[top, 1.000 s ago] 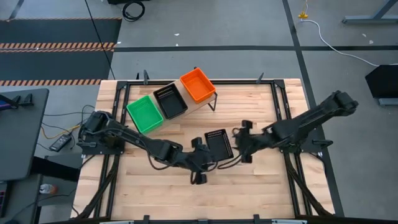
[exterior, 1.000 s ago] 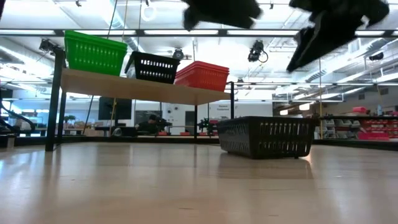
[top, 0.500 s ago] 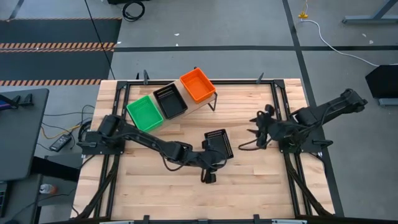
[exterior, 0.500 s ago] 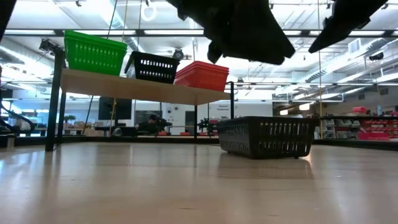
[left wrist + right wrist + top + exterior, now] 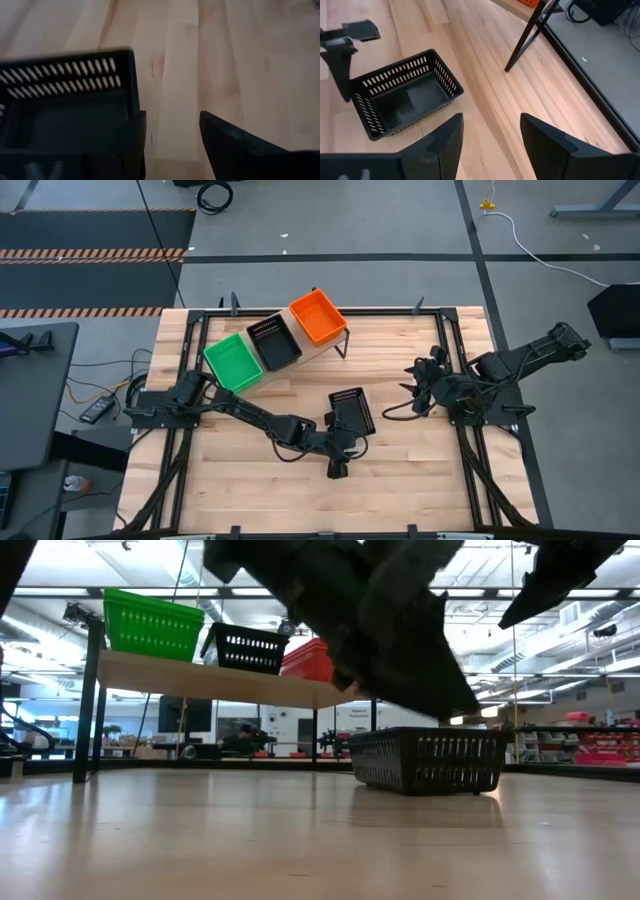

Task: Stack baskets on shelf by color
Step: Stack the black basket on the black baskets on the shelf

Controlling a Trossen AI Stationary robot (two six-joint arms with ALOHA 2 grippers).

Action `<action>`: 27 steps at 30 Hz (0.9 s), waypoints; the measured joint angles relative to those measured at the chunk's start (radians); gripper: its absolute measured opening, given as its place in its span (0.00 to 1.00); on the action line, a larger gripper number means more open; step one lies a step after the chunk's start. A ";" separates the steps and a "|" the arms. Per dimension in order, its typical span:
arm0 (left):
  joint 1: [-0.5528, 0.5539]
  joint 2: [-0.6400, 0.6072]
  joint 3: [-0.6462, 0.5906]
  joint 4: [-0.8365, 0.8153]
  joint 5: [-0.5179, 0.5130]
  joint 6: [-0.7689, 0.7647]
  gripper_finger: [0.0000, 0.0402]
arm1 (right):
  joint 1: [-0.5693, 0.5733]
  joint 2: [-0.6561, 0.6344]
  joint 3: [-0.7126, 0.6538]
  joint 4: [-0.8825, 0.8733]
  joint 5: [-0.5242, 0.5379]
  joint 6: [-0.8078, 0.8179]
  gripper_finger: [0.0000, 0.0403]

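Note:
A black basket (image 5: 350,411) sits on its base on the tabletop, also seen in the low view (image 5: 430,760) and the right wrist view (image 5: 405,100). On the shelf (image 5: 220,680) stand a green basket (image 5: 232,363), a black basket (image 5: 274,342) and an orange basket (image 5: 318,317). My left gripper (image 5: 344,436) is open at the table basket's near side, with one finger (image 5: 136,142) by the corner wall (image 5: 131,75) and the other finger (image 5: 235,147) over bare wood. My right gripper (image 5: 420,385) is open and hangs apart from it, toward the table's right. My left gripper comes at the black basket's near corner (image 5: 131,75) slanting down from the table's left side. One finger (image 5: 136,142) lies against or just above the wall. I cannot tell whether it touches.
The shelf's black leg (image 5: 525,37) stands between the table basket and the far right. The table's black frame rail (image 5: 462,380) runs under my right arm. Bare wood lies near and left of the basket (image 5: 250,480).
My right gripper has drawn back from beside the black basket toward the table's right edge, then held still. My left gripper has moved right and down along the basket's near side. The basket has stayed in place on the table.

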 joint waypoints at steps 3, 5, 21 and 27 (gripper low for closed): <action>0.008 0.032 0.001 0.026 -0.010 -0.007 0.49 | 0.000 0.001 0.000 0.001 0.000 0.000 0.50; 0.013 0.051 0.001 0.020 -0.037 -0.025 0.47 | 0.000 0.003 0.000 0.002 0.000 0.001 0.50; 0.022 0.060 0.000 0.062 -0.043 -0.003 0.11 | 0.001 0.012 0.000 0.000 -0.019 0.005 0.50; -0.003 0.021 0.000 0.106 -0.171 0.103 0.26 | 0.001 0.012 0.000 0.000 -0.023 0.006 0.50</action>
